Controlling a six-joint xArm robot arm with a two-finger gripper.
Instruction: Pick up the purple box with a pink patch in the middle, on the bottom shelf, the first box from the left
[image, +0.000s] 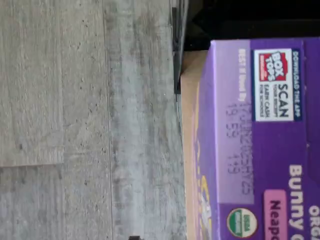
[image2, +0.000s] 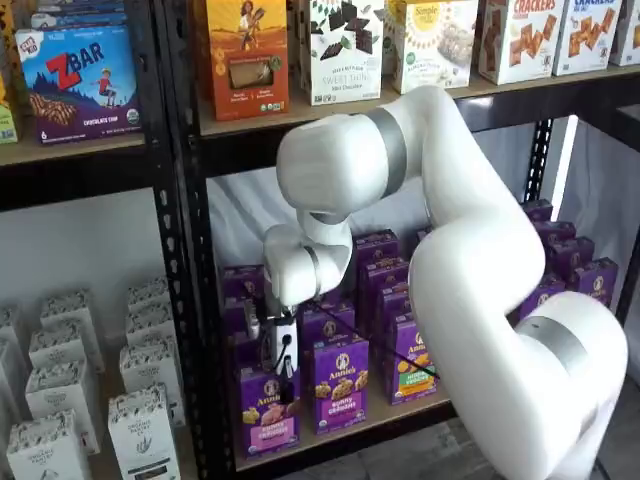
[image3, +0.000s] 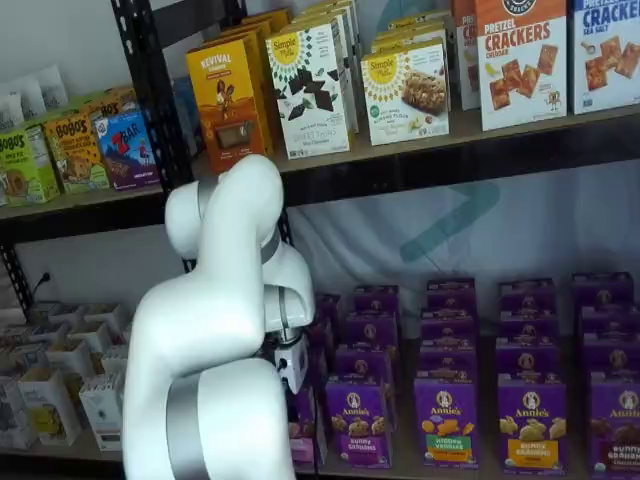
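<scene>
- Grey wood-look flooring (image: 85, 120) fills most of the wrist view, and black metal racking with tan boards backs both shelf views.
- We see the gripper (image2: 284, 375) in a shelf view, lower centre of the frame, its white body hanging from the wrist and dark fingers reaching down by the purple box (image2: 267, 410).
- We cannot tell whether the fingers are parted or clamped; they show as one dark shape against the carton.
- That purple box stands upright at the front of the bottom shelf (image2: 400, 412), lower centre-left of the frame, its pink panel across the lower front.
- In the wrist view the purple box (image: 260, 145) fills the right side, showing a Box Tops patch and a pink label.
- Just beside it to the right stands a purple carton with brown snacks (image2: 339, 384), then one with a green-orange panel (image2: 409, 358).
- In a shelf view the white arm (image3: 215, 340) covers the lower left of the frame and hides most of the target.
- Higher up, the upper shelf (image2: 470, 95) carries cracker and snack cartons.
</scene>
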